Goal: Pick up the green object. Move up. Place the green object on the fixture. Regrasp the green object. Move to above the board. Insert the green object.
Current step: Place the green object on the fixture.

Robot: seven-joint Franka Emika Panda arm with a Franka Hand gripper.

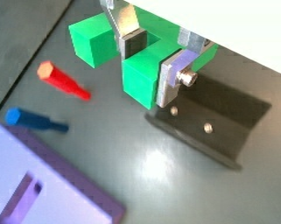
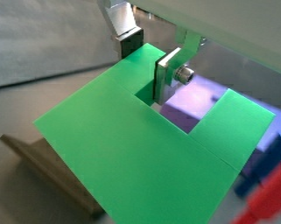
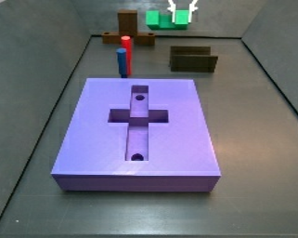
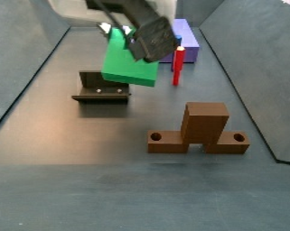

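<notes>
Gripping the bright green chunky plastic block with two prongs, the two-finger gripper is holding it clear of the floor, its flat silver fingers clamping one prong from either side. In a wrist view we are seeing one plate sitting inside the block's rectangular notch. In a side view the green block is hanging in the upper middle of the frame, tilted, just above and beside the small dark olive-brown box-like fixture, without touching it. In a side view we are finding the gripper and block at the top edge, behind the fixture. The large lavender-purple rectangular board with a cross-shaped recess is filling the centre of that frame, well apart from the block. A slim red peg and a slim blue peg are standing upright just behind the board. A lighter brown cross-shaped stand is occupying the lower right of a side view.
</notes>
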